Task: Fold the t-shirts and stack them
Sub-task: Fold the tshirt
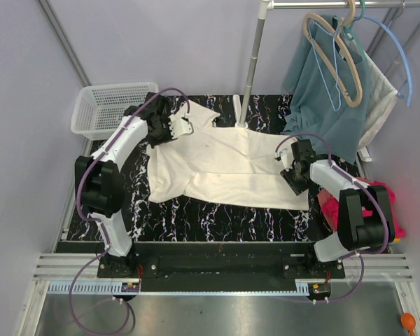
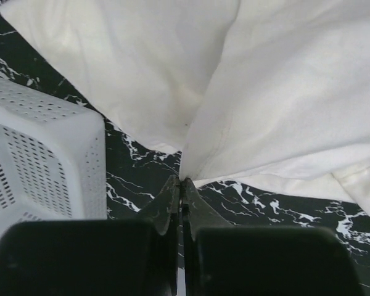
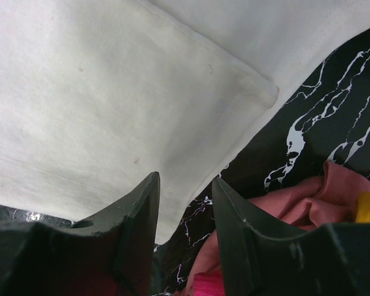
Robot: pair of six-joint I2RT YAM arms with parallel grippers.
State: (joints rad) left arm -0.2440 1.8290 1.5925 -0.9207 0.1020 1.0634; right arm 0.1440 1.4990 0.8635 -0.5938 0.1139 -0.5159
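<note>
A large cream t-shirt [image 1: 224, 164] lies spread on the black marbled table [image 1: 217, 213]. My left gripper [image 1: 169, 126] is shut on the shirt's upper-left edge; in the left wrist view the cloth [image 2: 253, 98] fans out from the closed tips [image 2: 182, 180]. My right gripper [image 1: 292, 176] is open at the shirt's right edge, its jaws over the cloth's hem [image 3: 191, 185] with nothing between them. Folded magenta-pink t-shirts [image 1: 385, 210] lie at the table's right edge, also seen in the right wrist view [image 3: 296, 203], with a bit of yellow [image 3: 369, 206].
A white mesh basket [image 1: 108, 105] stands at the back left, close to my left gripper [image 2: 37, 154]. A metal rack pole [image 1: 252, 63] stands behind the shirt. A teal garment [image 1: 329, 91] hangs on hangers at the back right.
</note>
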